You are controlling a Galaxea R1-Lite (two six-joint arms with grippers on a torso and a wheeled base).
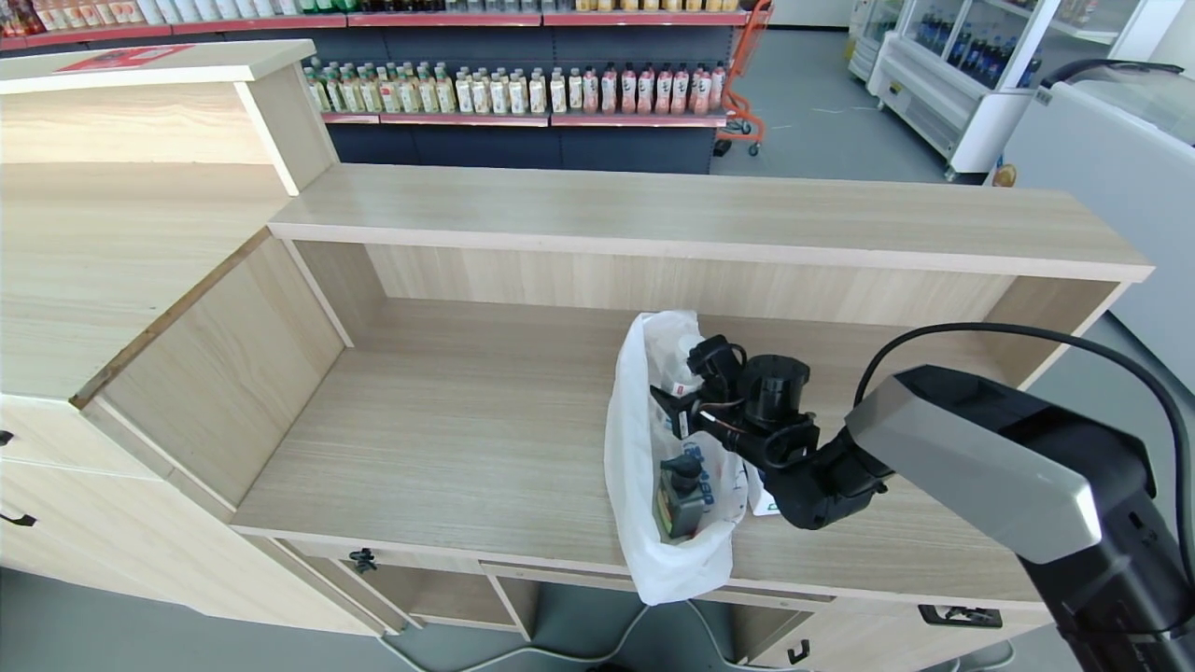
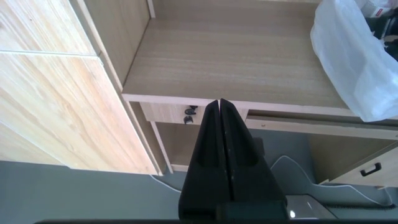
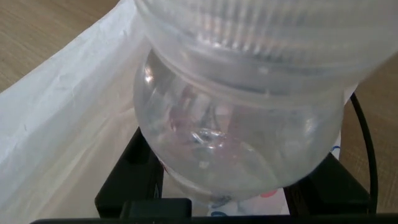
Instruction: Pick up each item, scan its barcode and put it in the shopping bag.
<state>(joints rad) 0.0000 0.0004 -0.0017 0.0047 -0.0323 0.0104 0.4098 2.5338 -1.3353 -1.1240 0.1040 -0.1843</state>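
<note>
R tool (image 1: 686,397) grips clear bottle (image 3: 236,118) at bag (image 1: 625,439) mouth; bag overhangs counter (image 1: 448,429) front edge; L tool (image 2: 219,102) clenched, empty.

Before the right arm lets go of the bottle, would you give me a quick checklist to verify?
1. Bottle held in right gripper: ok.
2. Bottle above bag: ok.
3. Bag mouth open: ok.
4. Room beside the item lying inside: cannot tell.
5. Left gripper away from bag: ok, shut and empty.
6. Barcode scanned: cannot tell.
</note>
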